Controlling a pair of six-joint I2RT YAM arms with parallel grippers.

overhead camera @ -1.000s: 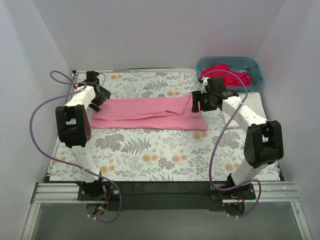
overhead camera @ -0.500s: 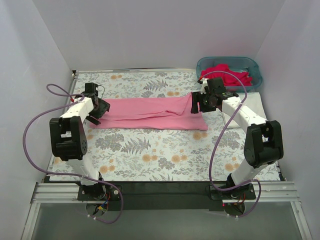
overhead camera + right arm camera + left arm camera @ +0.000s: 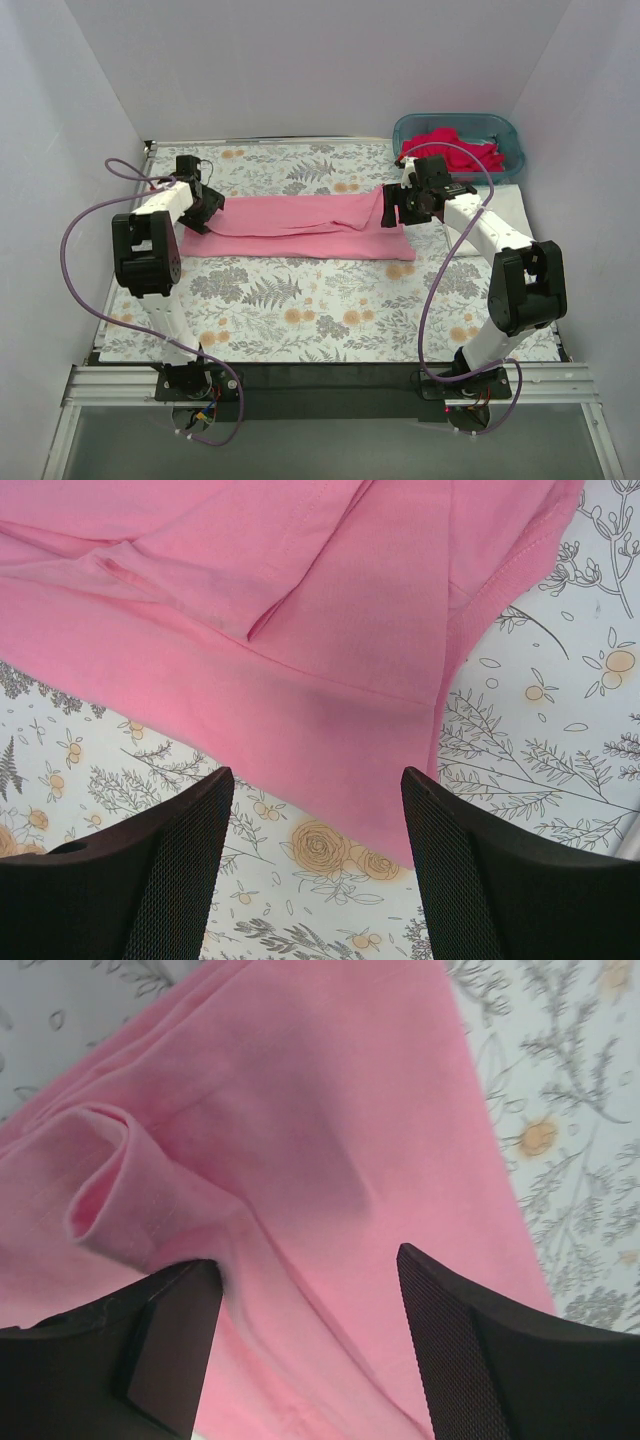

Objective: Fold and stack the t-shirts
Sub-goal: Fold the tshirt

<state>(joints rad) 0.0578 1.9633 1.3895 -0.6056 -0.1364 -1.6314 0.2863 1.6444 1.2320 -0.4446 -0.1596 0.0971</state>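
Observation:
A light pink t-shirt (image 3: 300,226) lies folded into a long band across the far middle of the floral cloth (image 3: 300,300). My left gripper (image 3: 203,208) is open just above the shirt's left end, its jaws straddling a raised fold (image 3: 110,1185). My right gripper (image 3: 397,207) is open above the shirt's right end (image 3: 330,650), holding nothing. Deep pink-red t-shirts (image 3: 452,150) are heaped in the teal basket (image 3: 508,133) at the back right. A white board (image 3: 510,205) lies flat under my right arm.
White walls close in the back and both sides. The black mounting rail (image 3: 320,378) runs along the near edge. Purple cables (image 3: 75,230) loop beside each arm.
My left gripper has come down a little, still over the shirt's left end. The right arm and the shirt have hardly moved.

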